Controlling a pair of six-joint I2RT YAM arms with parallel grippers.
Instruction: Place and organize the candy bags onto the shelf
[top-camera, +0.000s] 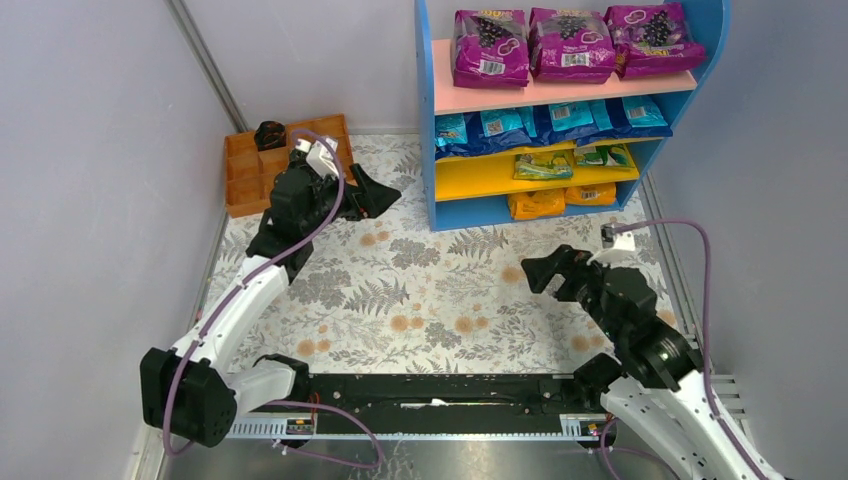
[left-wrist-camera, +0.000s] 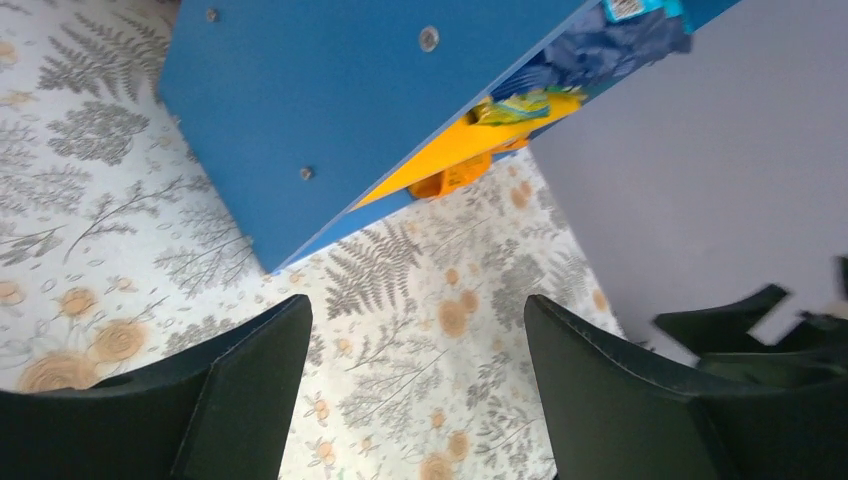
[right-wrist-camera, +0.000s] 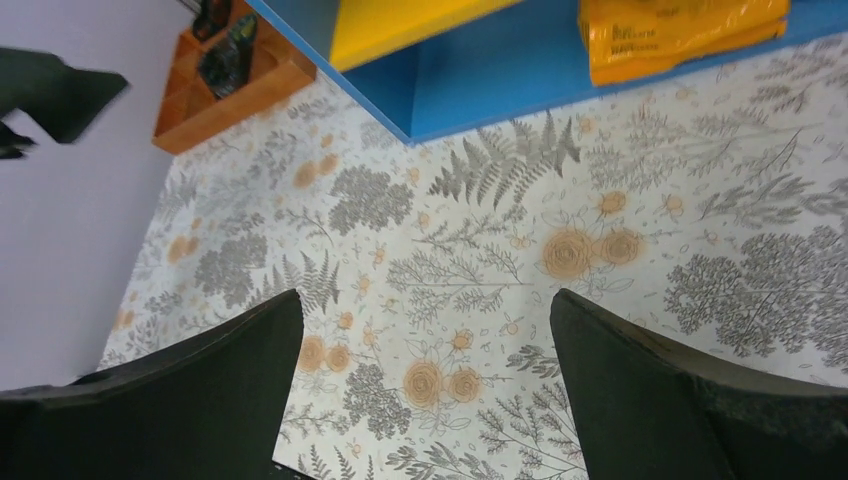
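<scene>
Standing at the table's far edge, the shelf (top-camera: 424, 100) is stocked: three purple bags (top-camera: 572, 42) on the pink board, blue candy bags (top-camera: 560, 122) (count unclear), two green-yellow bags (top-camera: 545, 165), and two orange bags (top-camera: 538, 204) lowest. An orange tray (top-camera: 245, 190) is set at the far-left corner. Left gripper (top-camera: 385, 200) and right gripper (top-camera: 535, 275): jaws spread, empty.

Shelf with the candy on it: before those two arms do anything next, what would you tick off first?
1. Left hand open and empty: ok.
2. Right hand open and empty: ok.
3. Both hands apart from the shelf: ok.
4. Stray bags on the floral cloth: none in view, ok.
5. Blue bags, green-yellow bags and orange bags each on their own tier: ok.
6. Blue bags lying neatly: they overlap and reach the front edge, cannot tell.
</scene>
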